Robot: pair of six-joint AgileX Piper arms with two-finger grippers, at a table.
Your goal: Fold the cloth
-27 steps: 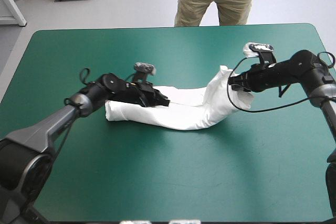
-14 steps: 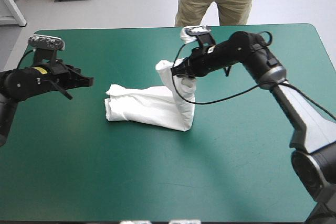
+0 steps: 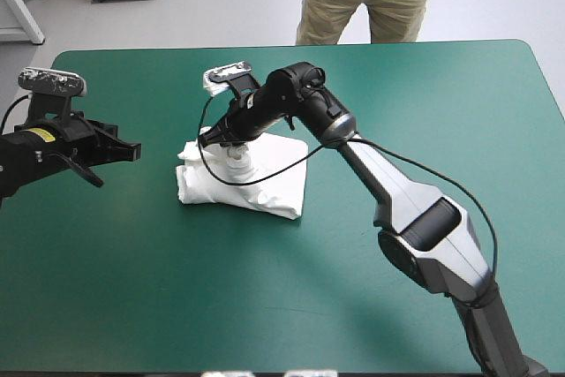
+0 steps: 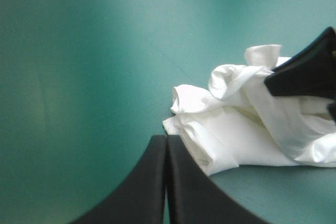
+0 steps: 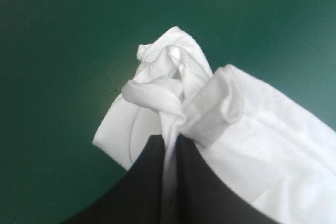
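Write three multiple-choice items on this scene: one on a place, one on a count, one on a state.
1. Where is the left gripper relative to the T-shirt?
A. on it
B. under it
C. apart from it, toward the left edge of the table

2. How many grippers touch the T-shirt?
A. one
B. two
C. none

3. The right gripper is:
A. wide open
B. shut on the T-shirt
C. out of view

Answers:
1 C: bare table lies between the two.
2 A: only the right gripper meets the T-shirt.
3 B: in the right wrist view, white fabric runs between its all but closed fingers.
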